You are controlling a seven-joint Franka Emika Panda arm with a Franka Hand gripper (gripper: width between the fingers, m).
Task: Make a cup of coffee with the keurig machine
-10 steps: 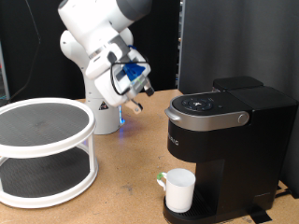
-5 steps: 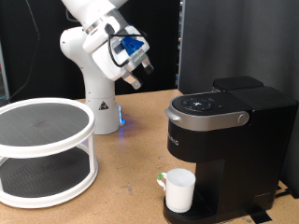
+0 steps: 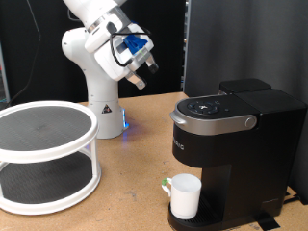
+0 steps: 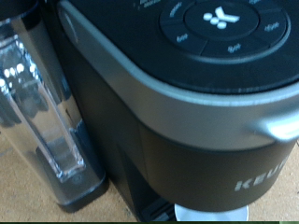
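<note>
The black keurig machine [image 3: 231, 144] stands at the exterior view's right with its silver-trimmed lid down. The white cup [image 3: 184, 196] sits on the drip base under the spout, handle toward the exterior view's left. My gripper [image 3: 144, 75] hangs in the air above and to the left of the machine, away from it; nothing shows between its fingers. In the wrist view the machine's lid and buttons [image 4: 220, 21] fill the frame, with the cup's rim [image 4: 210, 214] just showing below. The gripper's fingers do not show in the wrist view.
A white two-tier round rack [image 3: 43, 154] stands at the exterior view's left. The white arm base [image 3: 101, 101] is behind it. The machine's clear water tank [image 4: 37, 103] shows in the wrist view. Bare wooden table [image 3: 135, 188] lies between rack and machine.
The gripper rose from well above the table beside the arm base to higher up. The cup and machine have not moved.
</note>
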